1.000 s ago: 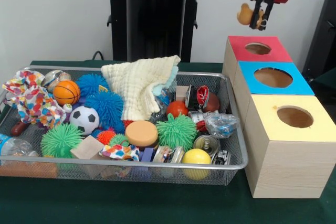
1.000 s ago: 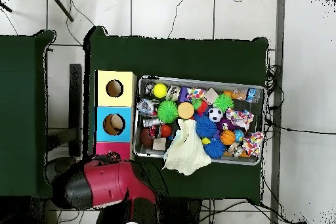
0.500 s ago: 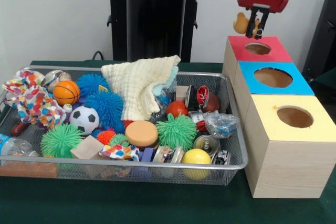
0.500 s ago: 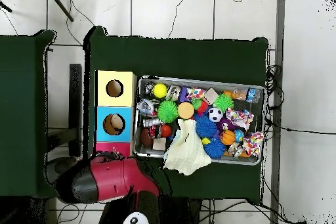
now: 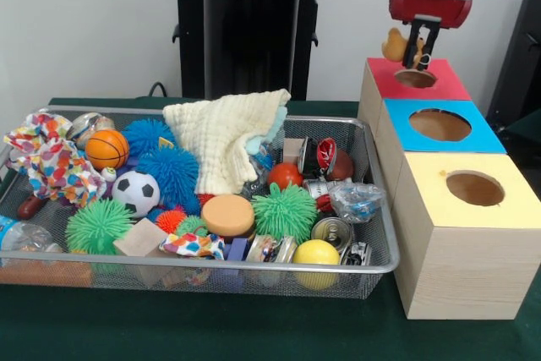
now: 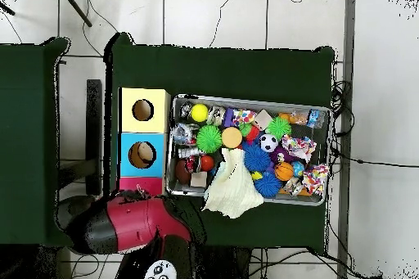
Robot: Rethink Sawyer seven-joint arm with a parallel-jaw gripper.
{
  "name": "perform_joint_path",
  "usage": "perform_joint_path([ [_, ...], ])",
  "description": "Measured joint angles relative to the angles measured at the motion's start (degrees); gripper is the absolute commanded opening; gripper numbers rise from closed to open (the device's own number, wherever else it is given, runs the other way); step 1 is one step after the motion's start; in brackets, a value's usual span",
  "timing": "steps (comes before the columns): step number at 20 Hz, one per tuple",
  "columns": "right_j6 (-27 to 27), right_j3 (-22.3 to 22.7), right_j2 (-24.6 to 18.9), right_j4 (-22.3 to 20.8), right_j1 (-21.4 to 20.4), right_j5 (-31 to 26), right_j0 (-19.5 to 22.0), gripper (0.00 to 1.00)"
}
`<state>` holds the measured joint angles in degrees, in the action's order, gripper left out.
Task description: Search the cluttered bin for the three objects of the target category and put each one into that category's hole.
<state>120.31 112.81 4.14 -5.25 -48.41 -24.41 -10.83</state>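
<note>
1. The end effector (image 5: 418,46) hangs right over the hole in the red box (image 5: 444,84), pinching a small yellow-orange toy (image 5: 394,45). It looks like a rubber duck to me, but it's small and half hidden behind the fingers, so don't quote me.
2. The toy sits off to one side of the fingers rather than dead centre between them, and it looks to be above the left rim of the hole more than above the opening itself.
3. That's the main risk, I reckon: if it lets go from here, the toy could clip the rim and bounce onto the box top, or roll off the back of the desk (image 5: 211,331).
4. The blue box (image 5: 396,114) and yellow box (image 5: 516,200) are next in the row, so a bad bounce could also drop it in the wrong hole.
5. From overhead you mostly just see the red arm (image 6: 131,225) covering the red box, so there's no checking the alignment from up there.
6. The wire bin (image 5: 379,247) is still stuffed: spiky balls, a soccer ball (image 5: 135,192), cans, a cream cloth (image 5: 221,137) draped over the back. Anything else of the target kind could easily be buried under that cloth.
</note>
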Motion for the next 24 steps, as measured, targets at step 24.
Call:
perform_joint_path([
  [24,0.0,-1.6,0.0,0.1,3.0,0.0,-3.0,0.00],
])
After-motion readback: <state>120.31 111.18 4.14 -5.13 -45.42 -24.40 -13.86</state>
